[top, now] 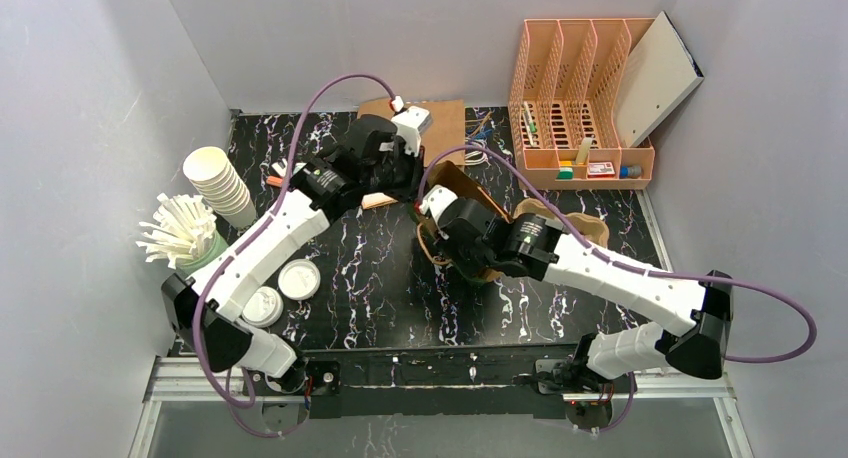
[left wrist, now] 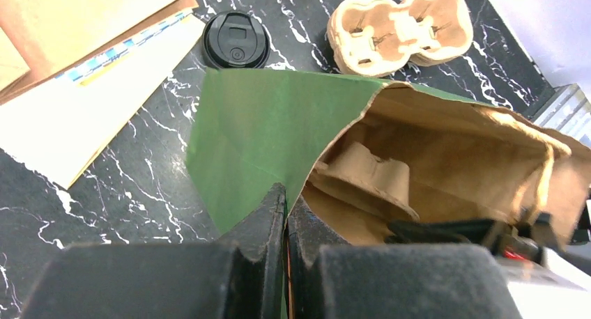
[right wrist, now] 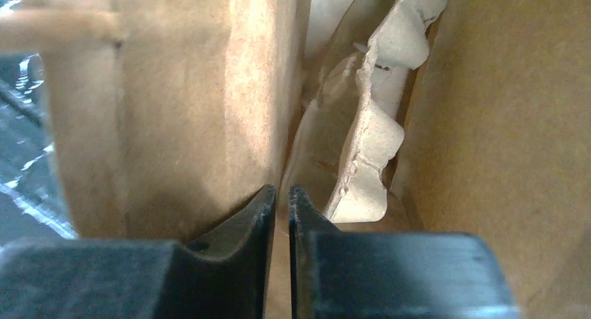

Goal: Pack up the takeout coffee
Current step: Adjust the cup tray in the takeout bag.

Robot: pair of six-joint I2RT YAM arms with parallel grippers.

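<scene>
Standing over it, I can hardly see the paper bag (top: 468,190): both wrists cover most of it, fingertips included. Close in, the bag runs off the frame to the right of the left tool (left wrist: 286,206). The cup carrier (left wrist: 369,173) inside, just beyond that tool, loses its lower part behind a black shape (left wrist: 446,230) I can't identify. Ahead of the right tool (right wrist: 277,202) much of the carrier shows, its ragged edge and moulded cup bumps included. The bits in the pink organizer (top: 545,78) are too small to name.
</scene>
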